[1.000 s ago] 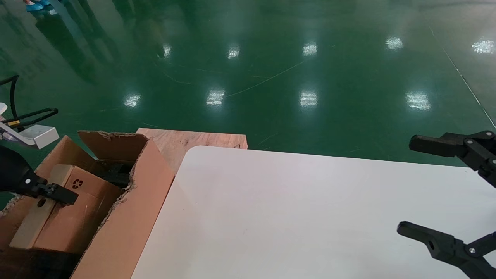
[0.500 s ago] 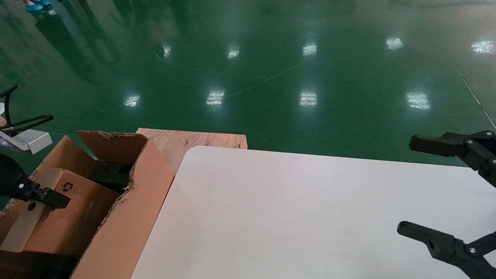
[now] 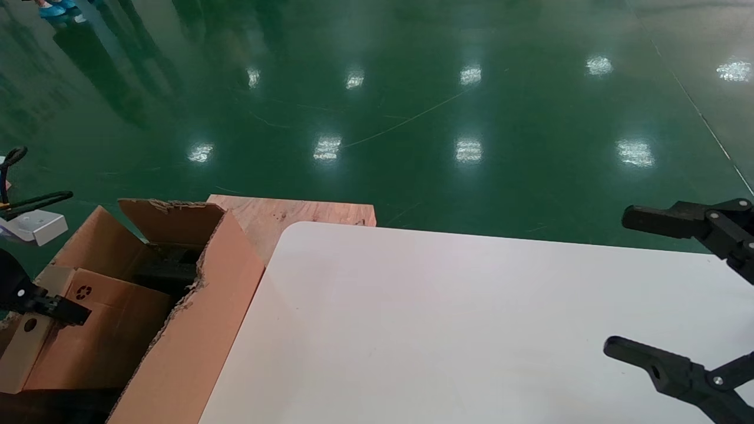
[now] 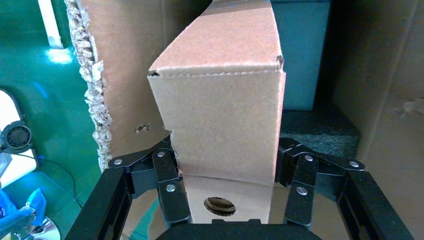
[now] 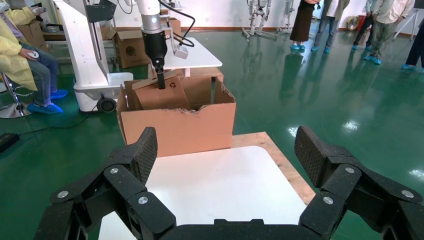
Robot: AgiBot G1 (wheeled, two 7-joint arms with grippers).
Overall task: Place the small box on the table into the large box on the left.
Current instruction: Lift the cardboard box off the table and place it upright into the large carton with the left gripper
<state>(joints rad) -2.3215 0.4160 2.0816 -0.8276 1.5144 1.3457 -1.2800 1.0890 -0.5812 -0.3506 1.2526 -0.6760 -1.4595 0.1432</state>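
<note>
— Left gripper point(image 4: 225, 185)? Clamped on small flat brown cardboard box point(image 3: 112, 330) — tilted inside big torn-edged brown carton point(image 3: 200, 330), lower left.
— Right gripper point(image 5: 227, 165)? Spread wide, lower right, above smooth white tabletop point(image 3: 447, 330).

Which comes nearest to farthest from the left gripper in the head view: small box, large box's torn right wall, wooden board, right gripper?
1. small box: clamped in the left gripper, inside the large box.
2. torn right wall: just right of it.
3. wooden board: behind the table corner.
4. right gripper: far right, open.
</note>
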